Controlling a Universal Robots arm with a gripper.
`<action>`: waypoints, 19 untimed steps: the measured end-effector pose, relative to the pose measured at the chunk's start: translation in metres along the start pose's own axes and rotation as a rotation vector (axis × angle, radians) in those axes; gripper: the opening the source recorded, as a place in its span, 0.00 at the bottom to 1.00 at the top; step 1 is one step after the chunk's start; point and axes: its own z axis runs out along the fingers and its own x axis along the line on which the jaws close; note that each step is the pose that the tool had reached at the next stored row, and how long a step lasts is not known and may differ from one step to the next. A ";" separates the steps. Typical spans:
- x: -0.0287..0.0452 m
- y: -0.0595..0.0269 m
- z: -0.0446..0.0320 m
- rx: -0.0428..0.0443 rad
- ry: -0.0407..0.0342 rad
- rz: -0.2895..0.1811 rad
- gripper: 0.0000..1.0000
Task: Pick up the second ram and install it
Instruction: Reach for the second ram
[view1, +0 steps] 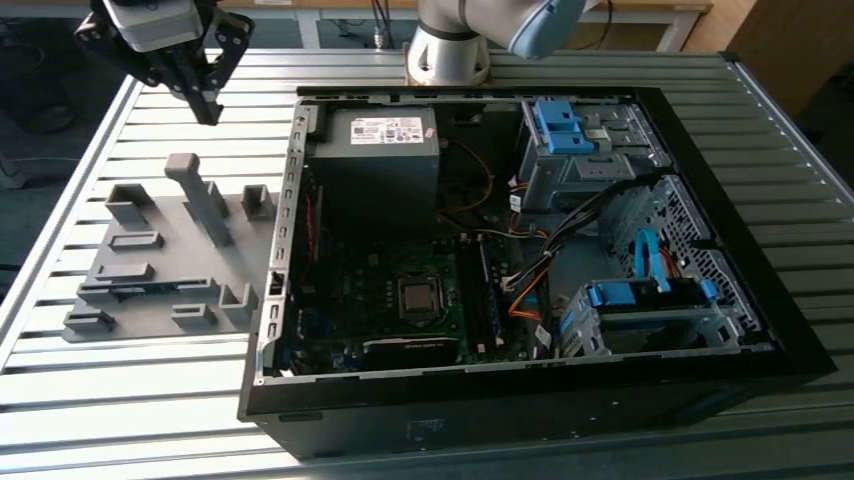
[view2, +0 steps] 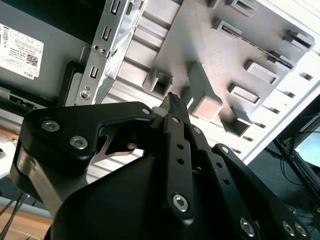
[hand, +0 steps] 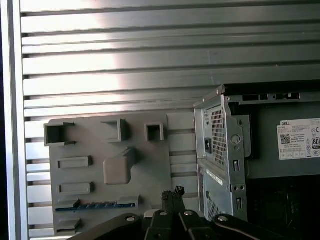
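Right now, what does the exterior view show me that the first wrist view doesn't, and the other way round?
Exterior view: the open inside of the computer case, with the green motherboard, blue drive brackets and loose cables, plus the arm's base. First wrist view: a straight-down look that brings out the second ram, a blue-green strip lying in a slot of the grey holder tray, and the case's vented rear panel. Both: that tray, the power supply, the slatted table and the shut, empty pincer near the tray.
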 end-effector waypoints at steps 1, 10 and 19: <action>0.0005 0.0000 0.0000 0.0000 0.0001 0.000 0.11; 0.0025 -0.0002 0.0000 0.0000 0.0001 0.000 0.11; 0.0072 -0.0005 -0.0001 0.0000 0.0000 0.000 0.11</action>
